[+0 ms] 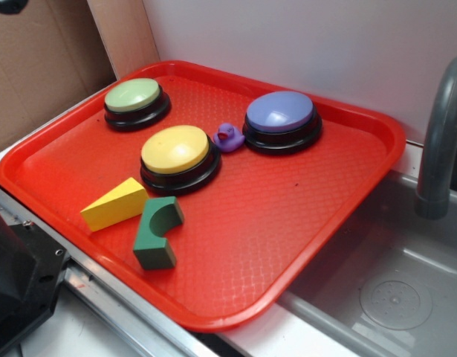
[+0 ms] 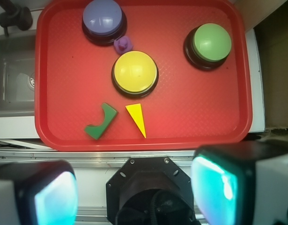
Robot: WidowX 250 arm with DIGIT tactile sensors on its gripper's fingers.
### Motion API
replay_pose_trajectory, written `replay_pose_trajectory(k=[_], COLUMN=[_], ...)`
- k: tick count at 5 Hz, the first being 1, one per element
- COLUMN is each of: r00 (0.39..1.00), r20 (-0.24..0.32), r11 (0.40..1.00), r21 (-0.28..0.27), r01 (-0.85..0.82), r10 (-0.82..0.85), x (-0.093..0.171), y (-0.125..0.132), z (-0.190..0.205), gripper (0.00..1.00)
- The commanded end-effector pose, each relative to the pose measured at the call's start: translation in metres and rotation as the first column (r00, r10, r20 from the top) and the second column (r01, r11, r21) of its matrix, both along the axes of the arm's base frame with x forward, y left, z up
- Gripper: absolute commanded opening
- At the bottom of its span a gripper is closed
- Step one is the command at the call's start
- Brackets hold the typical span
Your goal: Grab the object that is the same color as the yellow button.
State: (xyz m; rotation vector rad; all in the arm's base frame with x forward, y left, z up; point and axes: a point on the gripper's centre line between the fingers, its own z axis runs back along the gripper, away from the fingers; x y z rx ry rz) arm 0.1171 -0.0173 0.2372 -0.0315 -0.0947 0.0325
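- Sitting on the red tray (image 1: 347, 223), near its front-left edge in the exterior view, is the yellow wedge (image 1: 115, 204) (image 2: 136, 118), lying flat and untouched, kind of like a cheese slice.
- Right behind it is the yellow button (image 1: 175, 149) (image 2: 134, 71), domed top on a black base, close to the wedge but I can't tell if they touch.
- Just beside the wedge is a green block (image 1: 157, 233) (image 2: 101, 122) with a curved notch cut out of it, very near the wedge's thick end.
- Little purple duck (image 1: 227, 137) (image 2: 123, 44) is squeezed between the yellow button and the blue-purple button (image 1: 280, 113) (image 2: 104, 18).
- Green button (image 1: 134, 96) (image 2: 210, 42) sits off in the far-left corner of the tray, well apart from the wedge.
- End effector (image 2: 134, 187) is up high, looking straight down from the wrist view. Both fingers (image 2: 228, 187) are spread wide with nothing between them, hanging over the table edge short of the tray.
- Tray partly overhangs a grey sink (image 1: 391, 290) with a faucet (image 1: 440, 141) on the right.
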Motion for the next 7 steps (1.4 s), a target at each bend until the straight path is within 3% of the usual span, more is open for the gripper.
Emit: replay_pose_trajectory(k=[1,2,3,6,7], r00=[1.000,0.999,0.995,0.984,0.986], r20=[0.000,0.025,0.097,0.122,0.083], r11=[1.000,1.000,0.998,0.991,0.989], r21=[0.000,0.008,0.049,0.035,0.035], r01=[0.000,0.020,0.026,0.127,0.143], r10=[0.000,-0.020,-0.030,-0.131,-0.145], x=[0.000,-0.001,0.001,0.007,0.012], y=[0.000,0.005,0.011,0.030,0.035], z=[0.000,-0.008,-0.019,-0.084,-0.113], gripper=[1.00,1.00,1.00,1.00,1.00])
